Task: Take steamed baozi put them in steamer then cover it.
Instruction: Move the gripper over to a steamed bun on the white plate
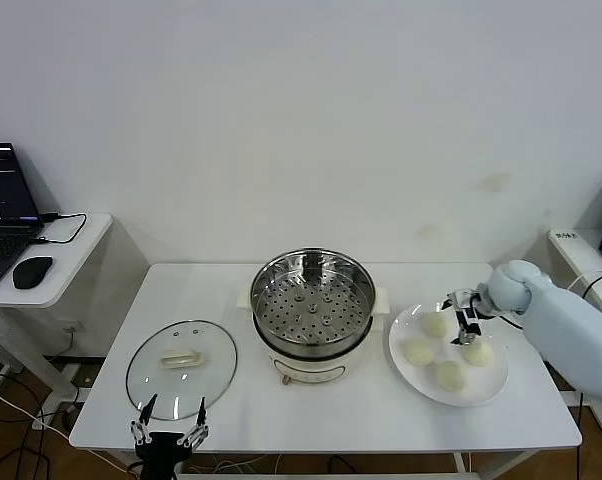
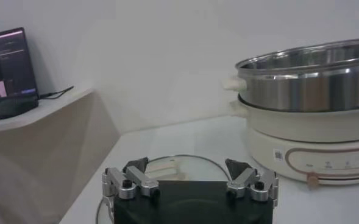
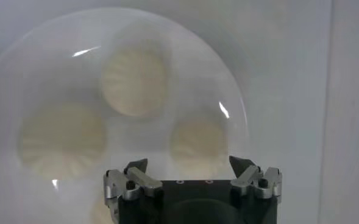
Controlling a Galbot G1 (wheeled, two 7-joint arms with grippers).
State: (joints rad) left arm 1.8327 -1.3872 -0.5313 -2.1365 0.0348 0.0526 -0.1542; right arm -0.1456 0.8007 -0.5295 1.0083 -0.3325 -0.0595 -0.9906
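Four cream-white baozi lie on a white plate (image 1: 489, 380) at the table's right: one at the back (image 1: 435, 324), one on the left (image 1: 418, 352), one on the right (image 1: 476, 352), one at the front (image 1: 450, 375). My right gripper (image 1: 466, 326) hangs open and empty just above them; its wrist view (image 3: 191, 165) shows a baozi (image 3: 199, 140) between the open fingers below. The steel steamer (image 1: 312, 298) stands empty at the table's centre. The glass cover (image 1: 181, 362) lies flat to its left. My left gripper (image 1: 168, 420) is open and empty at the front edge, near the cover (image 2: 178, 165).
The steamer's cream pot base (image 2: 307, 143) shows in the left wrist view. A side table (image 1: 66, 262) at far left holds a laptop (image 1: 3, 215) and a mouse (image 1: 32, 271). A white wall is behind the table.
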